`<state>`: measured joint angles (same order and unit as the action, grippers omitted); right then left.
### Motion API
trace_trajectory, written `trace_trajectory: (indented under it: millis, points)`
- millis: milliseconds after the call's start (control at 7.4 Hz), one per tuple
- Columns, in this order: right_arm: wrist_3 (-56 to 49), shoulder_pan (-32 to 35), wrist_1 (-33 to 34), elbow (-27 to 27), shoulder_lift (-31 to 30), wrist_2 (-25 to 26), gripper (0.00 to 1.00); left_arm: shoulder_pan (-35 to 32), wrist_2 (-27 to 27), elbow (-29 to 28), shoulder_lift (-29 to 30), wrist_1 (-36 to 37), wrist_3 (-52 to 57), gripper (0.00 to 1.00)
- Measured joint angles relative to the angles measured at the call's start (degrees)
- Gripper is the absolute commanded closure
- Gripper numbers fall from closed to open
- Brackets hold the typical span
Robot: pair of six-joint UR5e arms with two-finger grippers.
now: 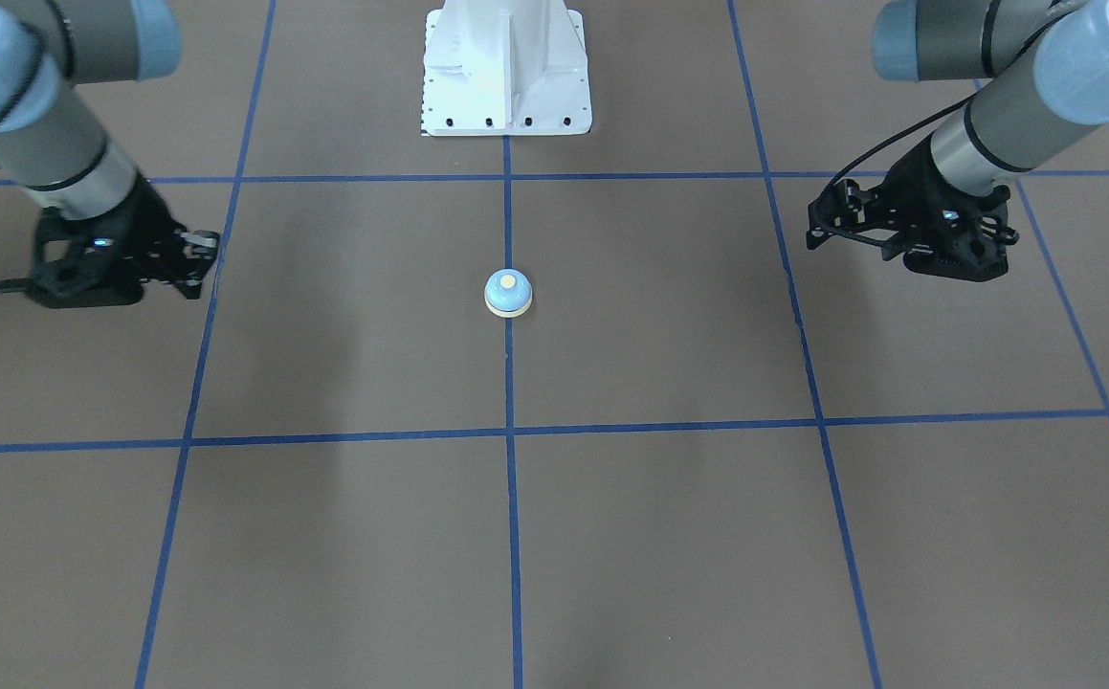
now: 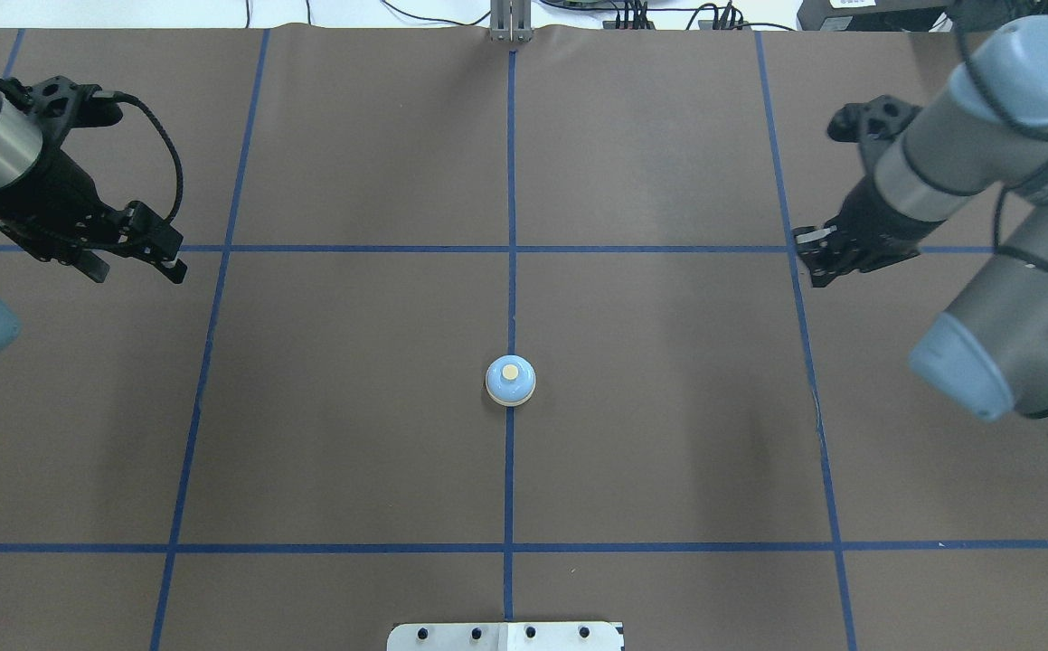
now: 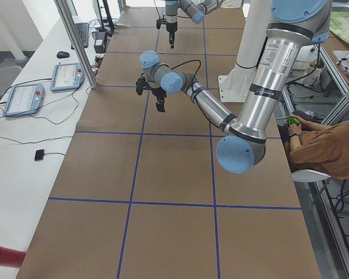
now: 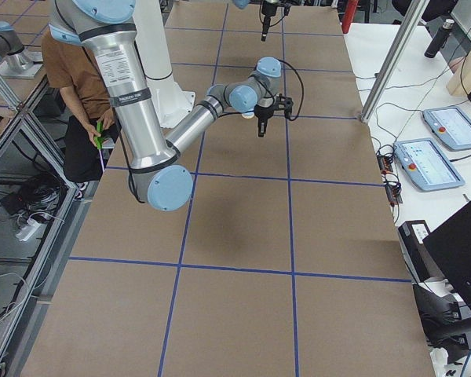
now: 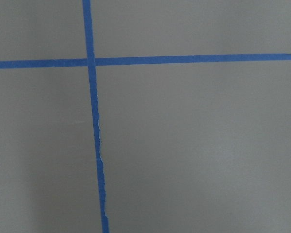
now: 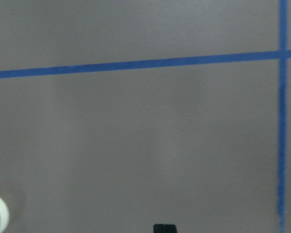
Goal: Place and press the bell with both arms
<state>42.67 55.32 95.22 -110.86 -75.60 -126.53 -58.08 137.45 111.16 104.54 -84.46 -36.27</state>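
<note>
On the brown table (image 2: 352,434), the bell (image 2: 510,381) stands upright; the left gripper (image 2: 136,269) and right gripper (image 2: 810,260) hover well away from it, the left one open, the right one shut.

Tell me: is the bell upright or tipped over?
Upright. The bell rests on its cream base ring, and its cream button faces straight up, centred on the dome.

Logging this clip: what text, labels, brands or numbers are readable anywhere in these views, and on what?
No text can be read in any view.
Printing on the left arm, on its silver tube: too small to read.
Printing on the right arm, same place: too small to read.
Pendant screens: blurred.
Bell: no marking visible.
</note>
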Motion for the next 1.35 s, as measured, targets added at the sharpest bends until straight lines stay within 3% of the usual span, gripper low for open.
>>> trace_trajectory:
  millis: [541,676,946,1351]
  points:
    - [-36.6,22.8,0.3,10.4,-8.9,-7.8,1.0,-12.4,-0.1,0.2,-13.0,0.0,25.8,0.01]
    - [-42.2,26.4,0.4,12.5,-9.8,-8.1,0.01,-16.9,-0.1,-1.3,-15.7,0.0,33.6,0.01]
    - [-47.0,30.6,0.0,13.9,-11.9,-8.3,0.0,-25.3,-0.1,-6.9,-17.7,-0.1,48.0,0.01]
    - [-47.7,31.8,-0.7,12.7,-13.4,-7.7,0.0,-30.6,0.0,-11.7,-18.2,-0.3,55.1,0.01]
